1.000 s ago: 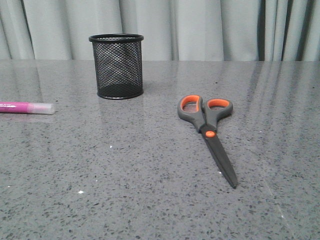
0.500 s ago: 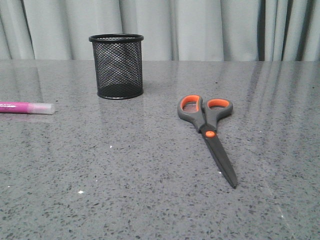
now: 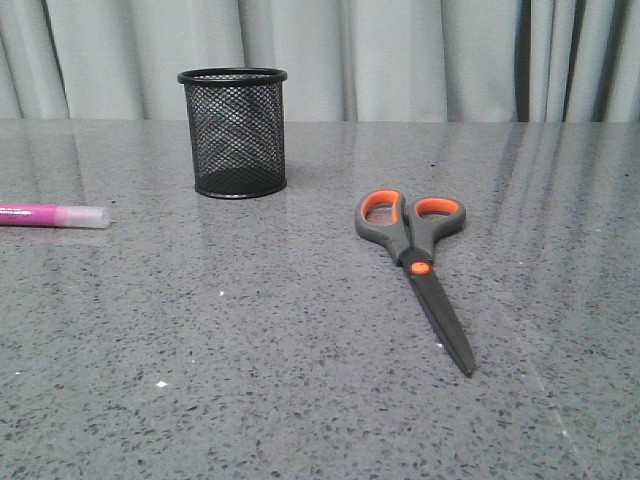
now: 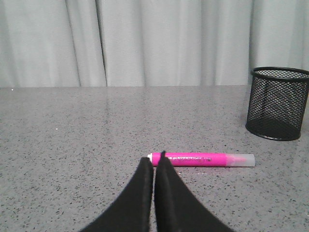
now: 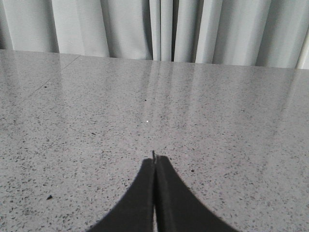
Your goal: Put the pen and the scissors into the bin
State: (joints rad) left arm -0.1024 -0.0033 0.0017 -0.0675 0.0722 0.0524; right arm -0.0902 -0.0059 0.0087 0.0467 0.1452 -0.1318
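The left gripper (image 4: 153, 162) has its two black fingers pressed together with only a hairline seam between them, holding nothing, and it sits low over the grey speckled table (image 3: 250, 340). Just past its tips lies the pen (image 4: 200, 159), flat on the table and crosswise to the fingers, its magenta barrel end nearest the tips and its whitish cap pointing toward the bin (image 4: 278, 103). The bin stands upright further back on the cap's side, apart from the pen. The right gripper (image 5: 154, 162) is likewise closed tight and empty, with only bare tabletop and the pale curtain (image 5: 159, 29) ahead of it. In the front view neither arm shows; the pen (image 3: 55, 215) rests at the left edge, the bin (image 3: 233, 132) stands toward the back left of centre, and the scissors (image 3: 417, 262) lie flat right of centre, well apart from both, blades closed, handles toward the curtain and tip toward the robot.
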